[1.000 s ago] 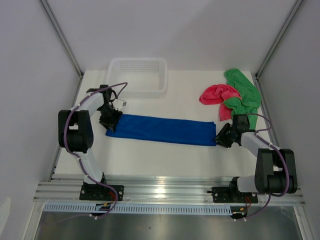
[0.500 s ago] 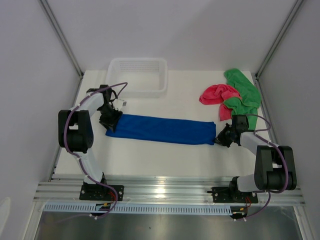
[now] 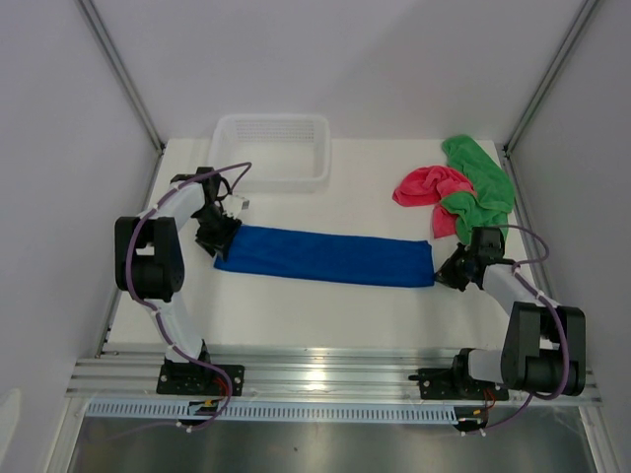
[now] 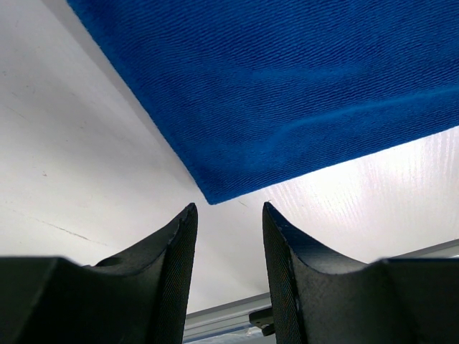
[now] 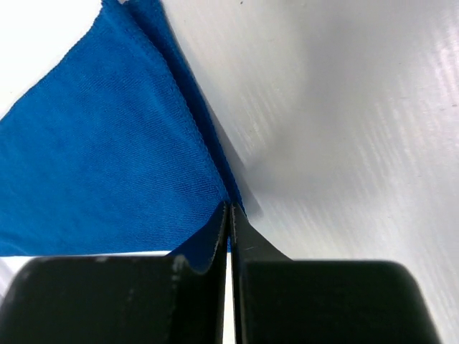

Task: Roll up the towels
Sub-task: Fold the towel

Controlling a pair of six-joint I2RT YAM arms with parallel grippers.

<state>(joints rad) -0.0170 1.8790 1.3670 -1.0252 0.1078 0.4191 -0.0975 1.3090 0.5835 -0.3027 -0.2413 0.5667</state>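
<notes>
Blue towel [image 3: 325,256] flat w/ right end effector [image 5: 228,213] pinching its edge, left end effector [image 4: 228,208] spread just off opp. corner.

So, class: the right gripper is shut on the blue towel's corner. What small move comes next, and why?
Probably pull that corner outward to the right to straighten the blue towel, then let go: the right gripper pinches it, the towel lies flat, and the left gripper is open.

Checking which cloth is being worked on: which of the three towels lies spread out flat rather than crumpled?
The blue towel, stretched out as a long flat strip. The pink-red towel and the green towel lie bunched together at the right.
</notes>
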